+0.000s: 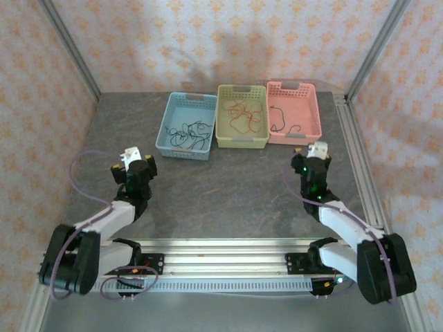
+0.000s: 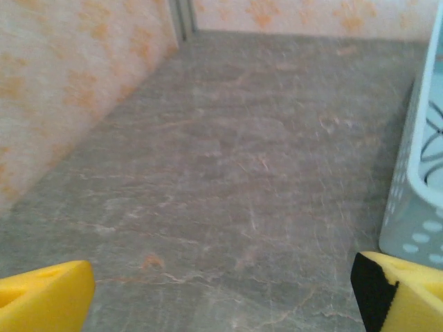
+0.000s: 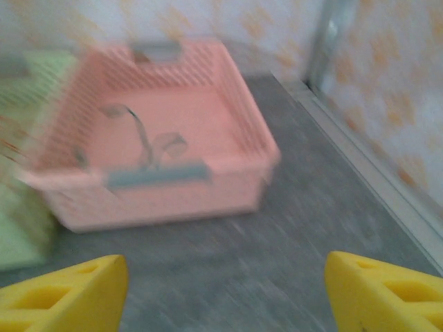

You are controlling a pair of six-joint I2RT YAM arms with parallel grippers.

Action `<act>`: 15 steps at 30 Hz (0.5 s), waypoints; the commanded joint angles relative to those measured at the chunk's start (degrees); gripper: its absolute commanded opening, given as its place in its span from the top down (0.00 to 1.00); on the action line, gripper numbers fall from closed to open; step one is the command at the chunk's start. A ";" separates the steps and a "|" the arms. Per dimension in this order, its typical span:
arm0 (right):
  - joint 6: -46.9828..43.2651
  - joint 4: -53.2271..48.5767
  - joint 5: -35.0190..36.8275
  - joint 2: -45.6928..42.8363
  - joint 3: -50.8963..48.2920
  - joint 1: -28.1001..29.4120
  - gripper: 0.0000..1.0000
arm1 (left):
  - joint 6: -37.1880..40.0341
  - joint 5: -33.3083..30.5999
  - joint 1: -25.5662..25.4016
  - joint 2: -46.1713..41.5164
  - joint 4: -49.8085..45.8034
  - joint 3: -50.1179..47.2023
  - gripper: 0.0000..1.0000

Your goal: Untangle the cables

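Both claws are spread and pinch nothing: the left claw shows its yellow fingertips at the two lower corners of its wrist view, with bare bench between them. The right claw gapes the same way towards the pink basket, in a blurred picture. From above, each sits at about mid-height of the frame, close to the front of the row of three baskets at upper centre. I judge they are placed so because the cables are already sorted by colour. The black cables lie in the blue basket, the orange-red cables in the yellow-green basket, and a darker cable in the pink one, so little looks left to do. The bench is grey, marbled stone-look sheet. Peach-patterned walls enclose it, with metal posts at the corners and an aluminium rail along the bottom.
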 commanded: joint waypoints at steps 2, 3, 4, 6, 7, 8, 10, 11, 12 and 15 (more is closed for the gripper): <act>1.50 19.89 -3.11 9.02 -4.54 -5.93 0.26 | 4.45 7.13 2.11 8.75 11.84 3.18 0.04; 2.70 24.09 -4.09 11.98 -5.26 -7.24 0.26 | 4.46 8.76 2.71 9.59 9.70 4.67 0.05; 4.03 29.86 -4.62 16.30 -6.16 -8.31 0.26 | 4.63 10.51 3.09 10.54 9.28 5.29 0.05; 5.39 40.46 -5.45 25.50 -6.96 -9.64 0.26 | 5.43 12.63 3.22 11.93 9.53 5.84 0.06; 5.31 45.93 -5.32 30.34 -6.79 -9.96 0.24 | 5.76 13.09 3.24 12.11 9.49 5.93 0.06; 5.12 48.10 -5.57 30.33 -6.93 -9.99 0.24 | 5.74 13.40 3.18 12.50 9.09 6.05 0.05; 6.34 33.95 -5.81 24.15 -4.68 -10.28 0.23 | 7.16 16.32 3.03 13.75 10.77 5.65 0.05; 6.88 32.08 -5.80 24.40 -3.92 -10.70 0.23 | 8.07 18.43 3.12 15.11 12.77 5.20 0.00; 6.94 35.42 -5.26 26.44 -3.91 -10.81 0.21 | 8.22 20.04 3.43 15.80 13.85 4.70 0.00; 6.63 23.12 -5.96 25.79 1.93 -10.79 0.18 | 6.31 20.24 4.93 17.45 14.18 5.18 0.00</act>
